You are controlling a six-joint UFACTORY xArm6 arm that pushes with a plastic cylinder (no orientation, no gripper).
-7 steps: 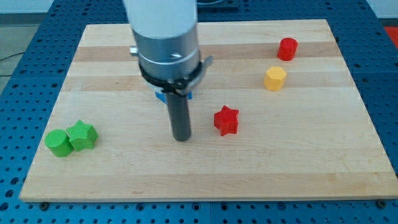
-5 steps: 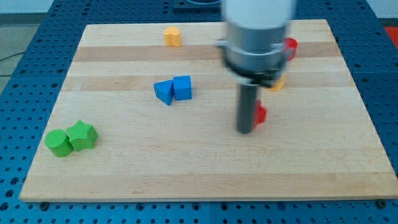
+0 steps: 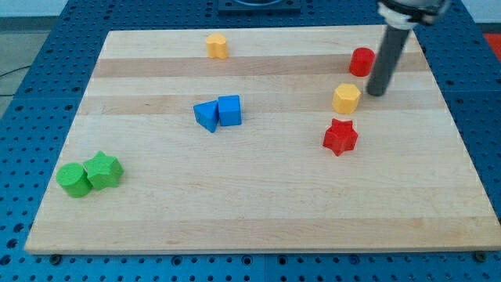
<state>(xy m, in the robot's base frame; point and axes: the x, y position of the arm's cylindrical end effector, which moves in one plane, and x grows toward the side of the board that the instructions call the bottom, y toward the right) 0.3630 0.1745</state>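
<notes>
We are resting my tip (image 3: pixel 376 93) on the bench (image 3: pixel 258 204), just right of the yellow hexagon block (image 3: pixel 346 99) and below the red cylinder (image 3: pixel 362 61); the red star (image 3: pixel 340 136) is lying nearby. We are carrying no gripper.

A straight, dark grey rod, round in section, ends in my tip (image 3: pixel 376 93); its upper mount is cropped.

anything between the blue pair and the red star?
Nothing. In the camera view the board is bare between the blue blocks and the red star. My tip is beside the yellow block.
</notes>
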